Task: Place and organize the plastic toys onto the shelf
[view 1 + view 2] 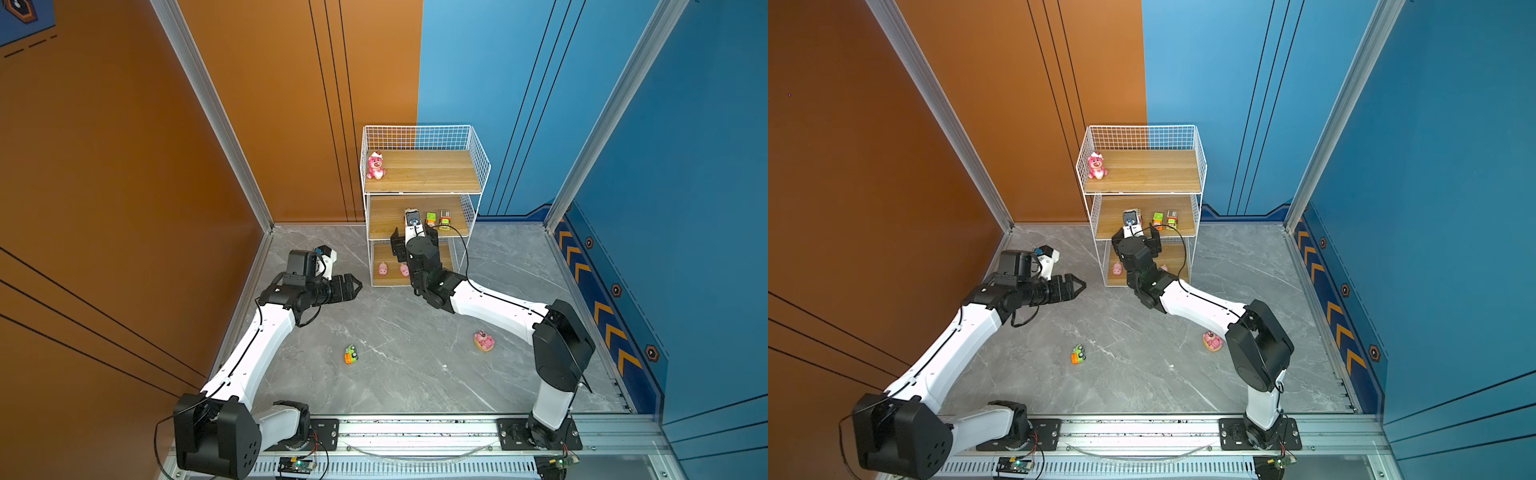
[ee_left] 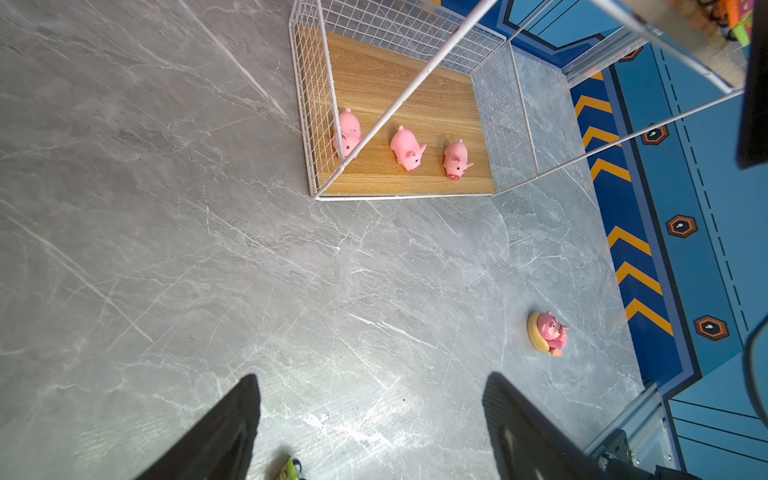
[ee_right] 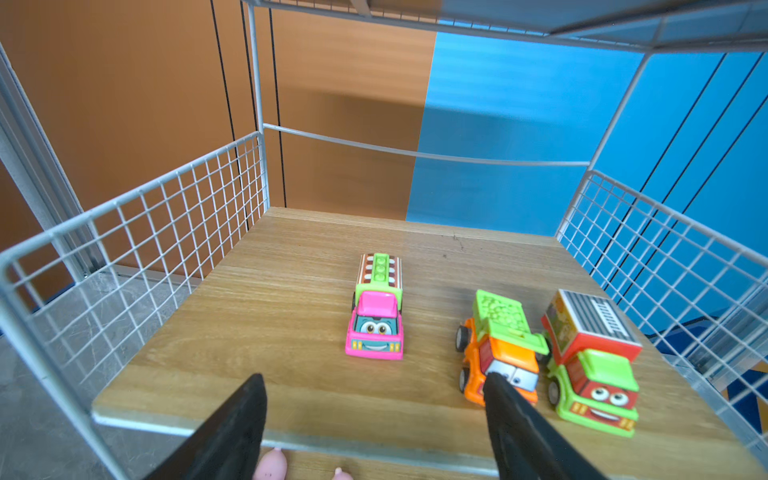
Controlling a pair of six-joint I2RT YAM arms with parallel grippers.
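both top views: grey marbled bench, three-tier white wire shelf at its back; a green-and-orange toy vehicle and a pink bear on a tan round base lie loose, well apart. left wrist view: left hand wide open, empty, over bare bench. right wrist view: right hand open, empty, at the middle board's edge near a pink-cabbed toy truck; one finger overlaps an orange toy truck, which a careless withdrawal could knock off.
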